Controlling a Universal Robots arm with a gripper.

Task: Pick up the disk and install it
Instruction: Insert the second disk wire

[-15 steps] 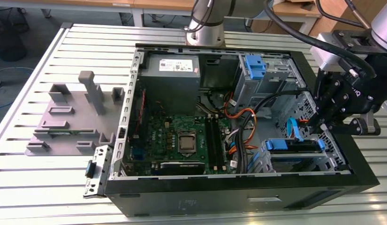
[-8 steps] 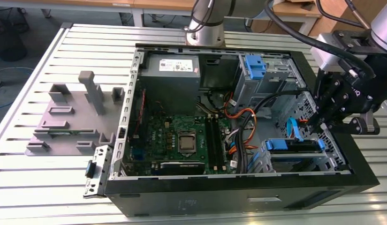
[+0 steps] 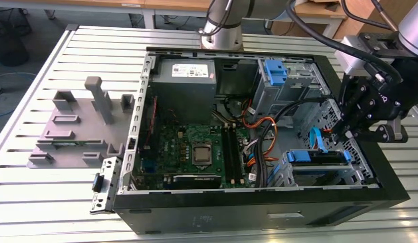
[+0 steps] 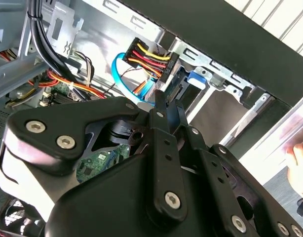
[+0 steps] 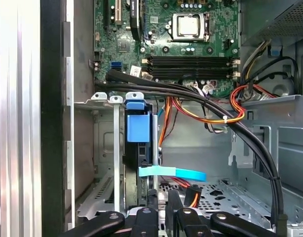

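- Gripper (image 3: 348, 132) hangs over the open computer case (image 3: 195, 215), at the exterior view's right, just above the lower drive bay (image 3: 317, 174).
- Disk (image 5: 137, 148) with its blue carrier sits on edge in that bay, directly ahead of the fingertips in the first wrist view.
- Its long axis runs down into the bay, in line with the fingers.
- Fingers (image 4: 164, 116) stand close together, pinching nothing visible.
- A blue ribbon cable (image 5: 173, 173) crosses between gripper and disk.
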